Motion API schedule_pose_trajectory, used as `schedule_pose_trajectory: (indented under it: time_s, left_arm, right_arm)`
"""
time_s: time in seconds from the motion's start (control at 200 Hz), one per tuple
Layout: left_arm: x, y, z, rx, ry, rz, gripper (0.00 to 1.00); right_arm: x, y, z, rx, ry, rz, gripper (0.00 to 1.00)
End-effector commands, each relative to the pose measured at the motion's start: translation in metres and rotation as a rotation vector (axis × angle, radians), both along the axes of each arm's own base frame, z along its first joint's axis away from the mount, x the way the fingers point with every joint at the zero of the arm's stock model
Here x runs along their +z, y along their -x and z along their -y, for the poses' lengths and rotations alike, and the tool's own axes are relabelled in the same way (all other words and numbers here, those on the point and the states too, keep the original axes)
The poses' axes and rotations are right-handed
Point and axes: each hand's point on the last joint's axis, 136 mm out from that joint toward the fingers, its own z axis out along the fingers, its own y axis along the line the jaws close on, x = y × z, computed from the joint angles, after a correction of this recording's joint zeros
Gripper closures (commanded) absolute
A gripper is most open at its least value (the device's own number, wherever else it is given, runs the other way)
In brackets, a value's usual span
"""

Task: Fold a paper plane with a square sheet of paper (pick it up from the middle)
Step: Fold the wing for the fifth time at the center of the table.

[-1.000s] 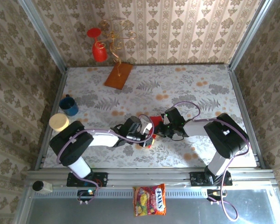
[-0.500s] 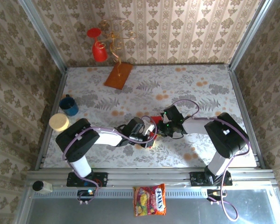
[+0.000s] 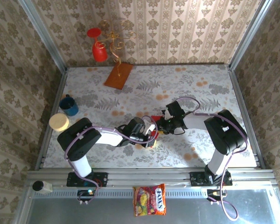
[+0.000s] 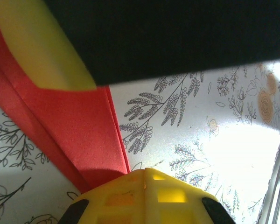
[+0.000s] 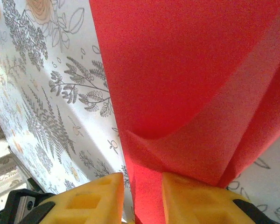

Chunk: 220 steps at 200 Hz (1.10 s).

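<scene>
The red sheet of paper (image 3: 155,118) lies folded in long layers on the patterned table, between the two grippers near the front centre. My left gripper (image 3: 149,136) is shut, its yellow fingers (image 4: 130,196) pressed together at the edge of the red paper (image 4: 84,135); the paper's near end passes under them. My right gripper (image 3: 161,127) stands open, and a creased fold of the paper (image 5: 177,70) runs into the gap between its fingers (image 5: 143,182). In the left wrist view the right gripper's dark body and one yellow finger (image 4: 42,51) lie over the paper.
A blue cup (image 3: 68,105) and a cream cylinder (image 3: 59,122) stand at the left edge. An orange-brown board (image 3: 118,75) with a gold stand and red goblet (image 3: 99,49) stands at the back left. A candy bag (image 3: 150,199) lies in front of the table.
My right gripper's fingers have parted from shut to a visible gap around the fold, and it has drawn back a little to the right. The left gripper has shifted slightly right, staying shut.
</scene>
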Motion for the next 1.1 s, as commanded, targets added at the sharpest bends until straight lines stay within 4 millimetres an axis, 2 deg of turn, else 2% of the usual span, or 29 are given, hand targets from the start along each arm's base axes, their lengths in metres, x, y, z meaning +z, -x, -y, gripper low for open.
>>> schedule_pose_trajectory:
  time_s: [0.0,0.16,0.35,0.51,0.6,0.665,0.86,1.095]
  left_arm:
    - [-0.061,0.026,-0.042,-0.002,-0.229,-0.098,1.0]
    - [-0.061,0.026,-0.042,-0.004,-0.229,-0.099,1.0]
    - [-0.062,0.027,-0.041,-0.009,-0.23,-0.103,1.0]
    - [-0.062,0.027,-0.041,-0.013,-0.23,-0.105,1.0]
    - [-0.062,0.028,-0.041,-0.016,-0.233,-0.106,1.0]
    - [-0.063,0.028,-0.042,-0.015,-0.234,-0.108,1.0]
    - [-0.062,0.028,-0.042,-0.014,-0.232,-0.108,1.0]
    - [-0.061,0.028,-0.043,-0.015,-0.233,-0.107,1.0]
  right_arm:
    - [-0.007,-0.017,0.012,-0.038,0.045,0.021,0.71]
    - [-0.004,-0.023,0.013,-0.047,0.037,0.03,0.81]
    - [-0.012,-0.031,0.02,-0.069,0.046,0.016,0.93]
    - [-0.014,-0.037,0.024,-0.081,0.047,0.012,0.94]
    - [-0.012,-0.039,0.025,-0.081,0.049,0.013,0.87]
    - [-0.011,-0.042,0.027,-0.082,0.052,0.016,0.86]
    - [-0.011,-0.052,0.034,-0.101,0.061,0.015,0.91]
    - [-0.021,-0.063,0.048,-0.13,0.083,-0.004,0.92]
